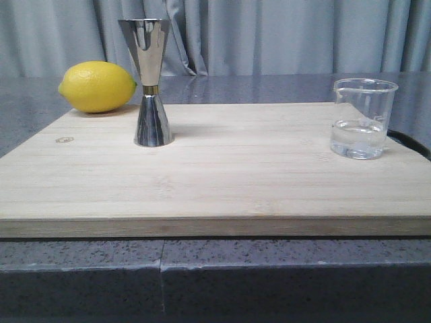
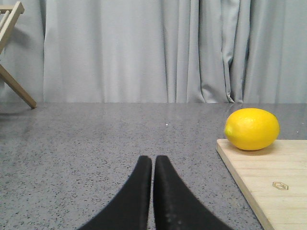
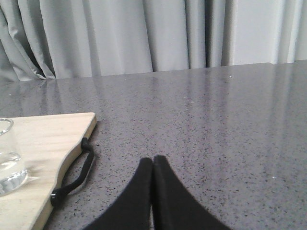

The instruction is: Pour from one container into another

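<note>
The jigger (image 1: 149, 81) is polished steel, mirror-glossy, with a thin gold band at its waist. The beaker (image 1: 361, 118) is clear, smooth glass. Both stand on a pale wooden board (image 1: 222, 182) with fine straight grain and a matt finish. The lemon (image 1: 98, 87) has dimpled, slightly shiny skin. The table (image 1: 222, 269) is speckled grey stone, smooth and faintly reflective. Behind hangs grey cloth curtain (image 1: 283, 33), matt and folded.

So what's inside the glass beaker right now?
The glass beaker holds clear liquid filling about its lower half; nothing else shows in it. It stands upright on the wooden board. The steel jigger is opaque, so its contents cannot be seen.
</note>
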### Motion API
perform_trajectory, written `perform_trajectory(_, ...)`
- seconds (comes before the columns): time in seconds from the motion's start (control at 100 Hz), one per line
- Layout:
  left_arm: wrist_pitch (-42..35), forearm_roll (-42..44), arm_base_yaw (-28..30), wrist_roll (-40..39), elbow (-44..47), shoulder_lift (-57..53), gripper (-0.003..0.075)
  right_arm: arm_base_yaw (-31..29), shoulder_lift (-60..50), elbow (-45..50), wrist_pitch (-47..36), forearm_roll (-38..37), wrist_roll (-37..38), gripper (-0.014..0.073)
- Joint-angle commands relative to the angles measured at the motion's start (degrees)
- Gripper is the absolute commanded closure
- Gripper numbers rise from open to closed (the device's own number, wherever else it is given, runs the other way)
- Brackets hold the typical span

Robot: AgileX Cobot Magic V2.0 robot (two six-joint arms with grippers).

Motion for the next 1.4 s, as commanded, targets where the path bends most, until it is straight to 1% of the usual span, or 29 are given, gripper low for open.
perform_trajectory(0.0, -4.51, -0.52, 0.2, -0.15, 0.27, -1.38, 0.0739, -0.45, -1.29, 1.62, -4.58, -0.65, -0.5, 0.0665)
perform_trajectory(1.08, -5.35, -0.9, 0.2, -0.27, 0.0, -1.38, 0.0739, -0.45, -1.29, 1.23, -5.44, -0.65, -0.5, 0.0665)
perform_trajectory(1.2, -4.56, -2.76, 0.2, -0.36, -2.46, -1.38, 0.0739, -0.45, -1.29, -1.59, -2.64, -0.65, -0.5, 0.0665)
perform_trajectory(1.27, -1.91, -2.76, 0.2, -0.36, -5.37, -1.38, 0.0739, -0.45, -1.29, -4.51, -0.07, -0.65, -0.5, 0.0665)
perform_trajectory(1.39, 4.02, -2.76, 0.2, -0.36, -11.42, -0.06, 0.0739, -0.45, 0.09, -10.71, 6.97, -0.89, -0.73, 0.0665)
